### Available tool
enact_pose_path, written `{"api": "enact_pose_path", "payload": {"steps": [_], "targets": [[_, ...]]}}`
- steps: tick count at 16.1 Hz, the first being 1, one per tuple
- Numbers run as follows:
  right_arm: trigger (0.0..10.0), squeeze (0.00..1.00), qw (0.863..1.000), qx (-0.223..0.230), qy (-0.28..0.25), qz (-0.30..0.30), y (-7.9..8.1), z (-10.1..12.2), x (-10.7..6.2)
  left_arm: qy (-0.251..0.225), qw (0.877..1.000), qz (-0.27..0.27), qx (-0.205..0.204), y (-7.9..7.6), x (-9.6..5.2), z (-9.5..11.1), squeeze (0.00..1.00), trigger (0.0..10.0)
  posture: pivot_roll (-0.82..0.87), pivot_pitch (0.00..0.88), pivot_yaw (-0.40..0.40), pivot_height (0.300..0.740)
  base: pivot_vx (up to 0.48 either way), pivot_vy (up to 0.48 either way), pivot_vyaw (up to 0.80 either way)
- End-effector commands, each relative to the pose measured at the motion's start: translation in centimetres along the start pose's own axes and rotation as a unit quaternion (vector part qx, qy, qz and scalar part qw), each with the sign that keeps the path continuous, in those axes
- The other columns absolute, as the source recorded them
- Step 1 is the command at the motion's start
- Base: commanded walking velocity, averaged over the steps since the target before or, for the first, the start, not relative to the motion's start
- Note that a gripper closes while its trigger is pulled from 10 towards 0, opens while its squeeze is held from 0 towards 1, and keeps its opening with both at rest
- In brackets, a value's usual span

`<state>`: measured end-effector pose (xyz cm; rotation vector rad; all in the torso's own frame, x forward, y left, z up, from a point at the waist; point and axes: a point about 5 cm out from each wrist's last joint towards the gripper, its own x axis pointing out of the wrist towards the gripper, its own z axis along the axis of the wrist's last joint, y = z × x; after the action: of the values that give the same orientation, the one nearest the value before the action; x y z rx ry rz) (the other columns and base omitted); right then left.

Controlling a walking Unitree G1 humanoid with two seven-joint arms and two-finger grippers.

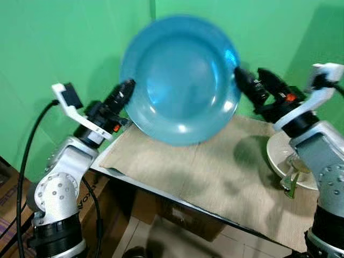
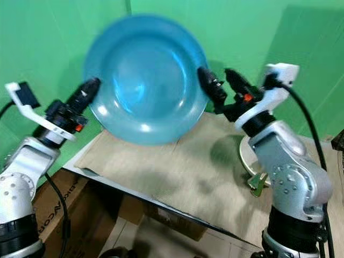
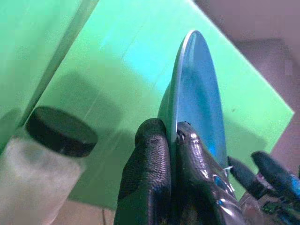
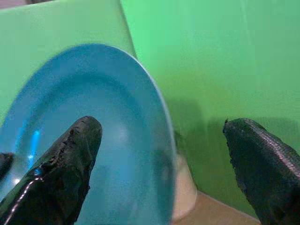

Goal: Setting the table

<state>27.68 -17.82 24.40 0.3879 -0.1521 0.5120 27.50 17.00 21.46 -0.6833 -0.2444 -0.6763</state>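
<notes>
The left gripper should keep its firm pinch on the rim of the round glossy blue plate and lower it level onto the beige cloth-covered table, well clear of the white dish at the right. The plate hangs tilted, almost upright, above the table, its face catching light. The right gripper stands wide open, straddling the opposite rim without gripping.
</notes>
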Motion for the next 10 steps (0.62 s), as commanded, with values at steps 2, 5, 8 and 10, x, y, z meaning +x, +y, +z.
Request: {"api": "enact_pose_path", "payload": {"steps": [2,5,8,10], "targets": [[10.0,1.00,0.999,0.018,0.047,-0.014,-0.5,-1.5,-0.5,-0.026,0.999,-0.043,-0.011,-1.1,0.0,0.6,0.00,0.0,-0.08,0.000,0.024,0.740,0.000,0.000,0.00],[10.0,1.00,0.996,0.049,0.071,0.000,-0.3,-2.5,-0.4,-0.033,0.997,-0.058,-0.032,-1.4,0.0,0.8,0.00,0.0,-0.08,0.000,0.026,0.740,0.000,0.000,0.00],[1.5,0.78,0.991,0.111,0.063,0.039,0.4,-2.6,-0.4,-0.050,0.996,-0.057,-0.054,-1.5,-0.2,1.1,0.00,0.0,-0.07,0.000,0.021,0.740,0.000,0.000,0.00],[0.0,0.00,0.988,0.130,0.058,0.053,0.6,-2.6,-0.3,-0.050,0.995,-0.052,-0.062,-1.3,-0.3,1.0,0.00,0.0,-0.07,0.000,0.022,0.740,0.000,0.000,0.00]]}}
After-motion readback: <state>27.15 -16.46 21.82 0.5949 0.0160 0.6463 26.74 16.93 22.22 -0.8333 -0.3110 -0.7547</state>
